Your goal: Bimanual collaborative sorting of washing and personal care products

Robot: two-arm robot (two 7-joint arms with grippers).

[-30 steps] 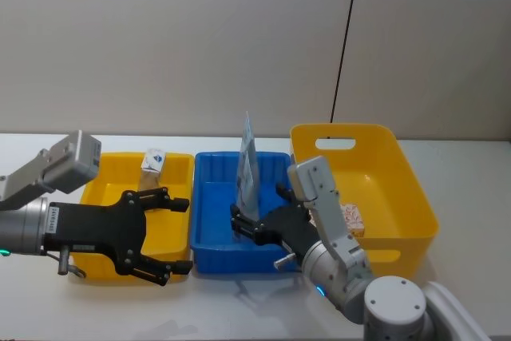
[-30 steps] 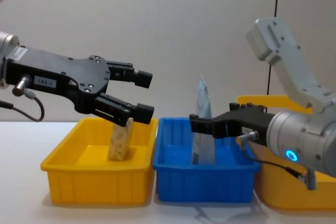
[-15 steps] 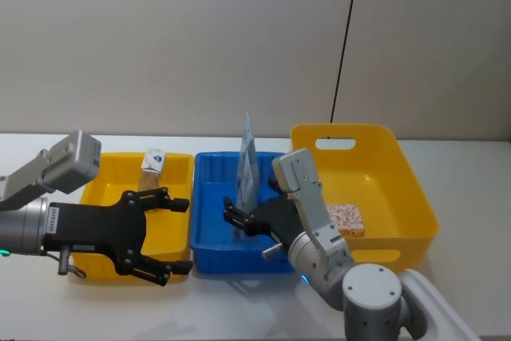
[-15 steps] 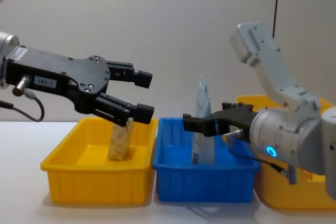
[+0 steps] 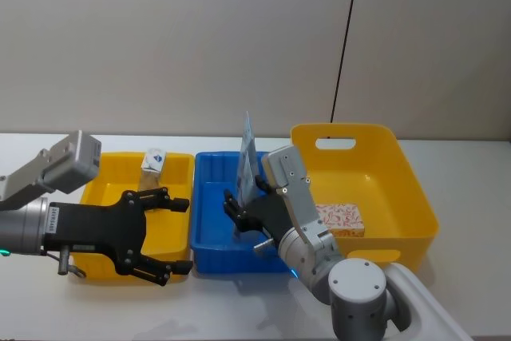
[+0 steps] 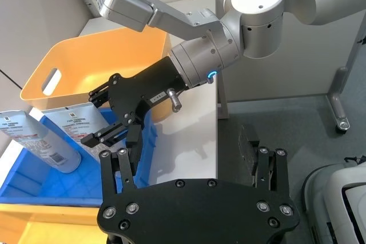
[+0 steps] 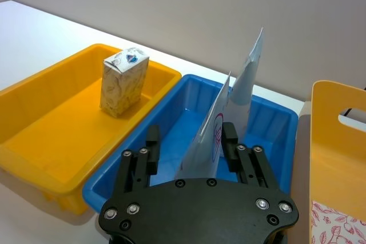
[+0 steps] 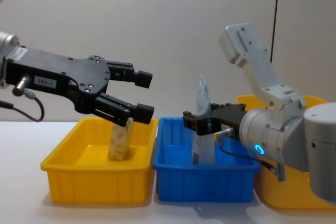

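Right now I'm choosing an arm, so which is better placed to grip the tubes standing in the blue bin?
The right. The right gripper is open astride the standing tubes in the blue bin, while the left gripper hangs open over the yellow bin.

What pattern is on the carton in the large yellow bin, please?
Red leaves on white carton, best in the right wrist view.

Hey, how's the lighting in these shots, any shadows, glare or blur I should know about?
Head view: even, soft light; faint shadows on the white table below the blue bin. Chest view: the left gripper looms large and dark, still sharp. Right wrist view: the right gripper is crisp around the pale blue standing tube. No strong glare anywhere.
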